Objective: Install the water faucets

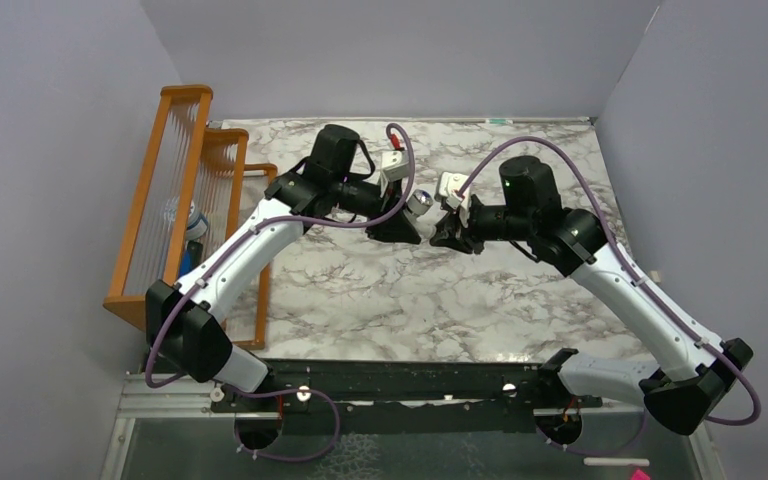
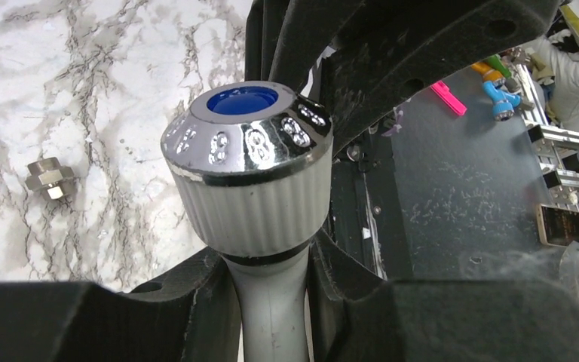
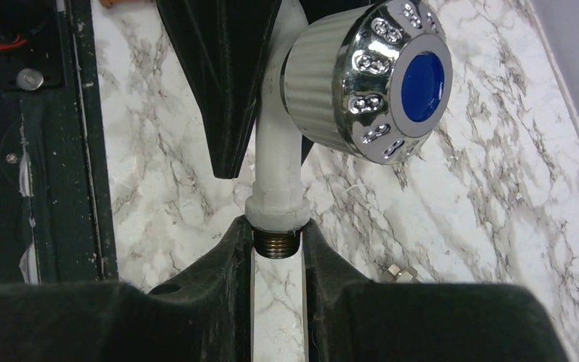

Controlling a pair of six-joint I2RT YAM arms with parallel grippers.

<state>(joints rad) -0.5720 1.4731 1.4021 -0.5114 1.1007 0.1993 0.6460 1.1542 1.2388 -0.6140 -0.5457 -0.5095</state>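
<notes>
A white faucet with a silvery knob and blue centre dot (image 1: pixel 419 203) is held in the air over the middle of the marble table, between both grippers. My left gripper (image 2: pixel 270 260) is shut on its white stem just under the knob (image 2: pixel 249 151). My right gripper (image 3: pixel 277 234) is shut on its metal threaded end (image 3: pixel 277 243), below the knob (image 3: pixel 377 83). In the top view the left gripper (image 1: pixel 400 225) and the right gripper (image 1: pixel 445 228) meet tip to tip. A small nut-like fitting (image 2: pixel 50 178) lies on the marble, and it also shows in the right wrist view (image 3: pixel 399 271).
An orange wooden rack (image 1: pixel 185 200) stands at the table's left edge with a blue-white item (image 1: pixel 192 222) inside. Grey walls close in the back and sides. A black rail (image 1: pixel 390 385) runs along the near edge. Small pink (image 2: pixel 447 98) and blue (image 2: pixel 500 102) items lie beyond it.
</notes>
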